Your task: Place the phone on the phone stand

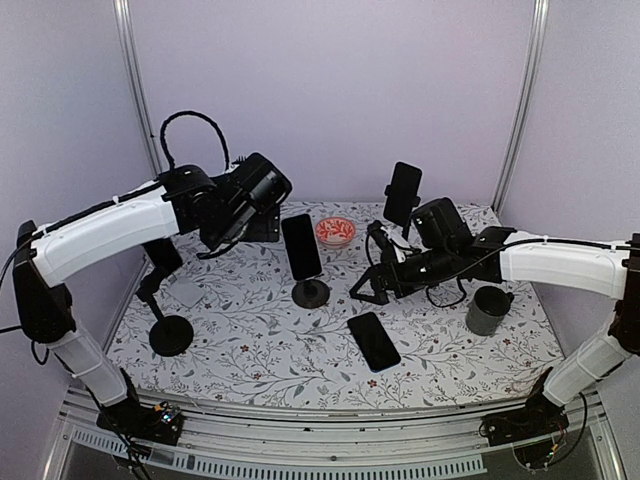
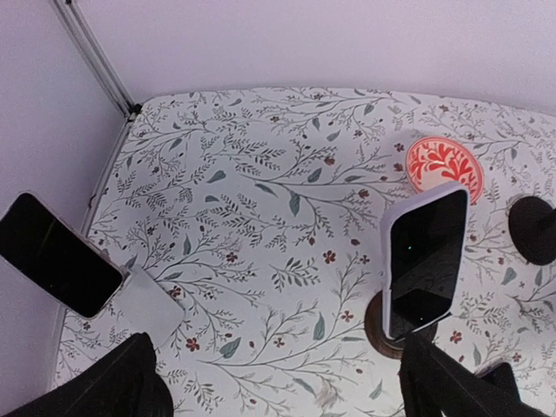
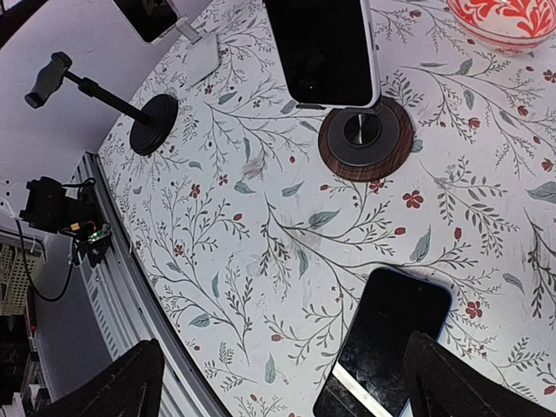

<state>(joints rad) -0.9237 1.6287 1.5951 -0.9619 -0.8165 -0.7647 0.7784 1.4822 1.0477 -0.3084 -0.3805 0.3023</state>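
Observation:
A dark phone (image 1: 373, 341) lies flat on the floral table, screen up; it also shows in the right wrist view (image 3: 382, 347). My right gripper (image 1: 366, 290) hovers just behind it, open and empty (image 3: 300, 391), with its right finger (image 3: 486, 382) over the phone's edge. An empty black stand (image 1: 170, 335) with a clamp head stands front left (image 3: 152, 122). A white-cased phone (image 1: 301, 247) leans on a round-based stand (image 1: 311, 293) in the middle (image 2: 426, 261). My left gripper (image 1: 222, 235) is open and empty, raised at the back left (image 2: 278, 391).
Another phone (image 1: 402, 192) sits on a stand at the back. A phone (image 2: 52, 254) rests on a white stand (image 2: 143, 300) at the left. A red patterned bowl (image 1: 335, 231) is at the back middle. A grey cup (image 1: 487, 310) stands right.

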